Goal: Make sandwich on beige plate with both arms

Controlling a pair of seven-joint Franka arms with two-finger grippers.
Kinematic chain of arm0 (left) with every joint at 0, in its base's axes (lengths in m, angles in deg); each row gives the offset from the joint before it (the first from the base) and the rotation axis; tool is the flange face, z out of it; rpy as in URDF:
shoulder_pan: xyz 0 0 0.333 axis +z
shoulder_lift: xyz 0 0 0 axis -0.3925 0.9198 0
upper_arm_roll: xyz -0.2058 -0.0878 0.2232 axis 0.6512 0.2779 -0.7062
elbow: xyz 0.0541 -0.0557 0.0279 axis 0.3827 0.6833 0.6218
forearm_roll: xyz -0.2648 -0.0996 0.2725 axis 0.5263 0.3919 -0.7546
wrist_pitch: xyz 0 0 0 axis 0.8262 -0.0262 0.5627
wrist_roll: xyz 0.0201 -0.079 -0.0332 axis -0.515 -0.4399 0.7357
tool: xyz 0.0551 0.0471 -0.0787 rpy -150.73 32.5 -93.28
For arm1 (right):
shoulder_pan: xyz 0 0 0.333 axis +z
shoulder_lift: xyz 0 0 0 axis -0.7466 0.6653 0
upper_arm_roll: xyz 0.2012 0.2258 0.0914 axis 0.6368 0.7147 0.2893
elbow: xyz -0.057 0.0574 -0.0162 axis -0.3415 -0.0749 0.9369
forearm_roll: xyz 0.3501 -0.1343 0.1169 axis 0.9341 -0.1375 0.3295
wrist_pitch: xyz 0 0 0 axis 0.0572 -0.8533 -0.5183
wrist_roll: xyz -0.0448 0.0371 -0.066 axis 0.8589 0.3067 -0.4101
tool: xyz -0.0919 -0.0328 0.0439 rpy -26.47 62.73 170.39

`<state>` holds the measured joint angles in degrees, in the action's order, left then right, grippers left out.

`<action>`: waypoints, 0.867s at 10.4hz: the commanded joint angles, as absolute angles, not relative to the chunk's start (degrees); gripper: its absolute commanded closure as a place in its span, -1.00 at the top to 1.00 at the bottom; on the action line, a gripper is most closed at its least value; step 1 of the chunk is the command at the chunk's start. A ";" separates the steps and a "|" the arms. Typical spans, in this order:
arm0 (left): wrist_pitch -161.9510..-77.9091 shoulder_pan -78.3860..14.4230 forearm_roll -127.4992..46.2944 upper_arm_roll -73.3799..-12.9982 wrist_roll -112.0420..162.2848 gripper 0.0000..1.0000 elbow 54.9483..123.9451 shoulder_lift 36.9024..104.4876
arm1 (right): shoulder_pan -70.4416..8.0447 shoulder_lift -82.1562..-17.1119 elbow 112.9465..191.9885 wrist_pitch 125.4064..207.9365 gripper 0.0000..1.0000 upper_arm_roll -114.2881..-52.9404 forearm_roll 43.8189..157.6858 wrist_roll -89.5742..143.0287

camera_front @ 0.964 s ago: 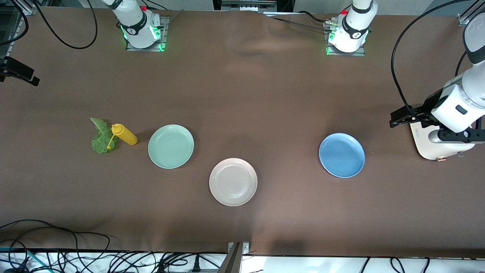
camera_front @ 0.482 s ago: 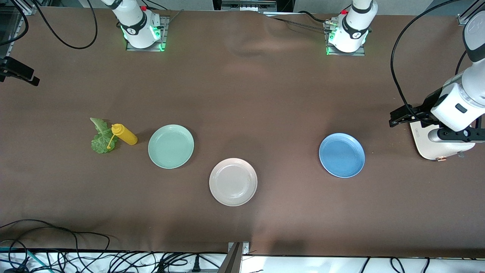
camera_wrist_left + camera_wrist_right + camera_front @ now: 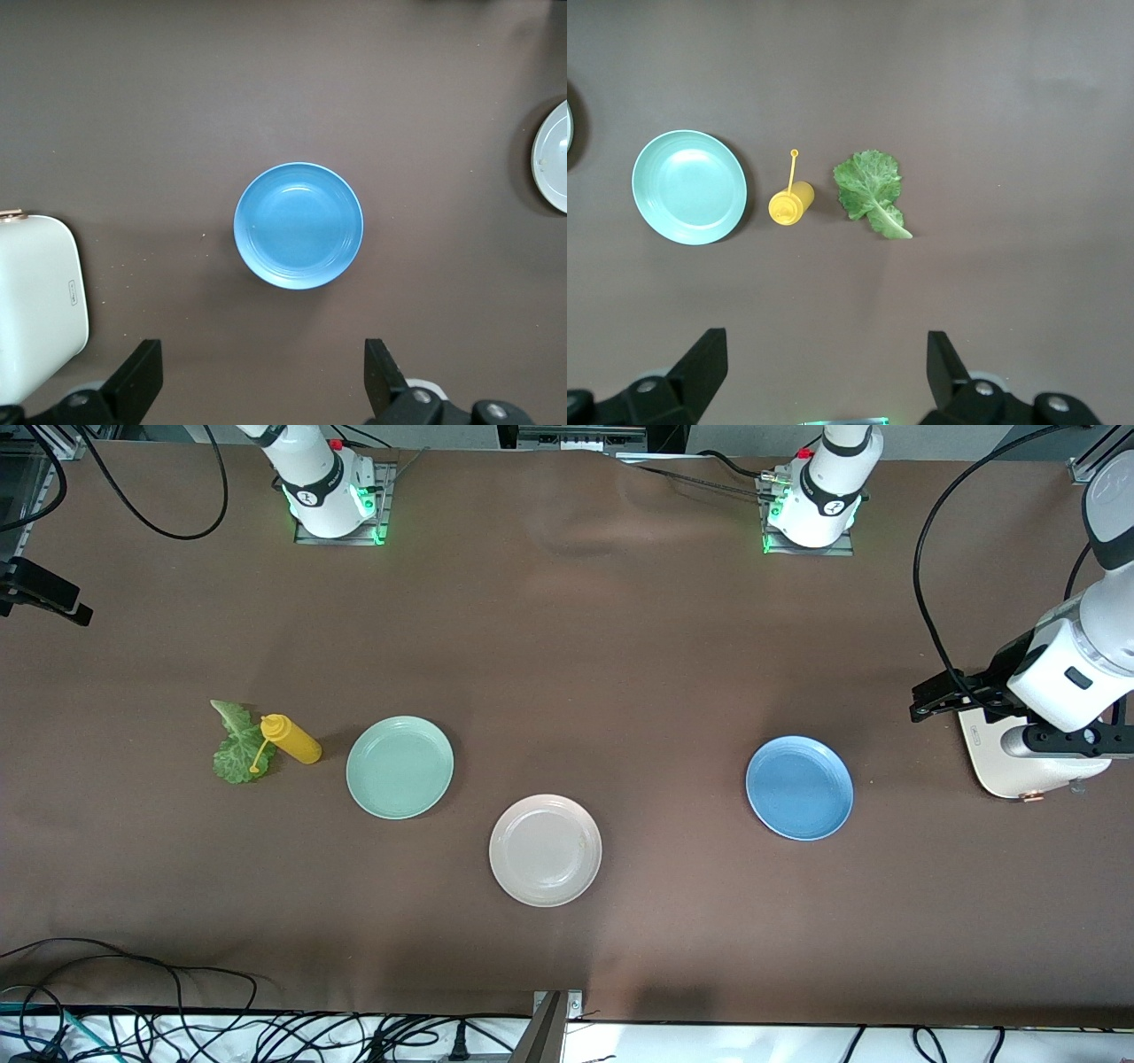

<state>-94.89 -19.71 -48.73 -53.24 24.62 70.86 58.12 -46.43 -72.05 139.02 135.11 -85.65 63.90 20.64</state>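
Front view: no readable writing. The beige plate (image 3: 545,850) sits bare, nearer the camera than the mint plate (image 3: 400,766) and blue plate (image 3: 799,787).

Left wrist view: the left gripper (image 3: 264,382), fingers wide, hangs over the blue plate (image 3: 299,225), beside a white appliance (image 3: 35,305).

Right wrist view: the right gripper (image 3: 826,372) spreads wide, empty, above the yellow bottle (image 3: 789,203) and lettuce leaf (image 3: 871,189).

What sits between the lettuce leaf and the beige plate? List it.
The yellow squeeze bottle stands right beside the ruffled green lettuce leaf, then the round mint-green plate lies before the round pale beige plate.
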 commanded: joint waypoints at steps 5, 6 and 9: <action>-94.26 -19.68 -51.25 -53.17 24.03 1.00 70.59 57.38 | -46.28 -72.40 138.26 134.11 1.00 -85.90 63.38 20.99; -94.26 -19.68 -51.26 -53.17 24.03 1.00 70.59 57.47 | -46.28 -72.40 138.26 134.11 1.00 -85.90 63.38 20.99; -94.26 -19.77 -51.26 -53.08 24.73 1.00 70.59 57.47 | -46.28 -72.40 138.26 134.11 1.00 -85.90 63.38 20.99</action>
